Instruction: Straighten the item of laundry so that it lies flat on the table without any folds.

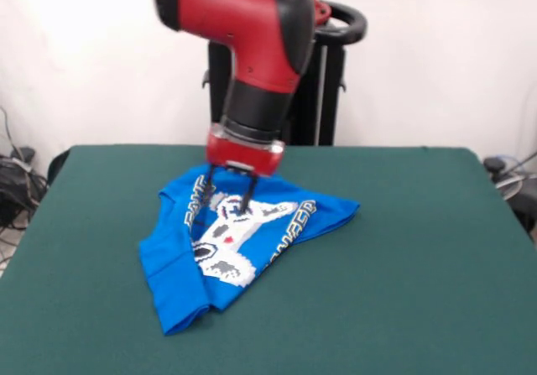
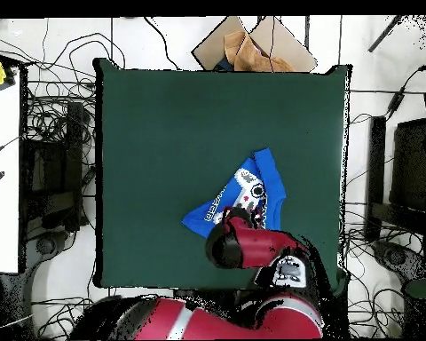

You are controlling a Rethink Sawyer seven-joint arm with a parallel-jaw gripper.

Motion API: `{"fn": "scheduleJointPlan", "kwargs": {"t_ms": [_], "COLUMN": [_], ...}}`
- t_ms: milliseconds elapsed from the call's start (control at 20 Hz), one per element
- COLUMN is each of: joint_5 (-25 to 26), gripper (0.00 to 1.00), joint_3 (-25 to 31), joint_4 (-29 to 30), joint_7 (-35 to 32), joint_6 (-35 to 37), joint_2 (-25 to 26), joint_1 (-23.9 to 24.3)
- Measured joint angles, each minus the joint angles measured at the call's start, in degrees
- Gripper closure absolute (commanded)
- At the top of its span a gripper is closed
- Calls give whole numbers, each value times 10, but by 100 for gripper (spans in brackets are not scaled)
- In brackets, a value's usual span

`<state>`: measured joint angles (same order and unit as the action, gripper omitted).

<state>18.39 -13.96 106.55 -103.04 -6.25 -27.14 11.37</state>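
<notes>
The item of laundry is a bright blue T-shirt with a white pixel print. It lies crumpled on the green table, left of centre, with its left side folded over and wrinkled. My gripper hangs from the red arm at a slant down onto the shirt's far part. Its two black fingers stand apart, open, with the tips at the cloth near the print. In the overhead view the shirt lies in the table's lower right part, and the red arm covers its lower edge and hides the gripper.
Bare green cloth surrounds the shirt, widest to the right in the front view. Off the table, the overhead view shows a cardboard box past the top edge, cables on the floor, and a white bench at the left.
</notes>
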Motion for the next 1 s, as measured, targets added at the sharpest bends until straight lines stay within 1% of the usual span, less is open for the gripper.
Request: {"fn": "scheduleJointPlan", "kwargs": {"t_ms": [250,500,750,1000], "joint_5": [5,13,20,21], "gripper": [0,0,0,0], "joint_3": [5,21,63,93], "joint_4": [-8,-24,-61,-86], "joint_7": [0,0,0,0], "joint_6": [0,0,0,0], "joint_2": [-12,-13,4,23], "joint_1": [45,65,85,95]}}
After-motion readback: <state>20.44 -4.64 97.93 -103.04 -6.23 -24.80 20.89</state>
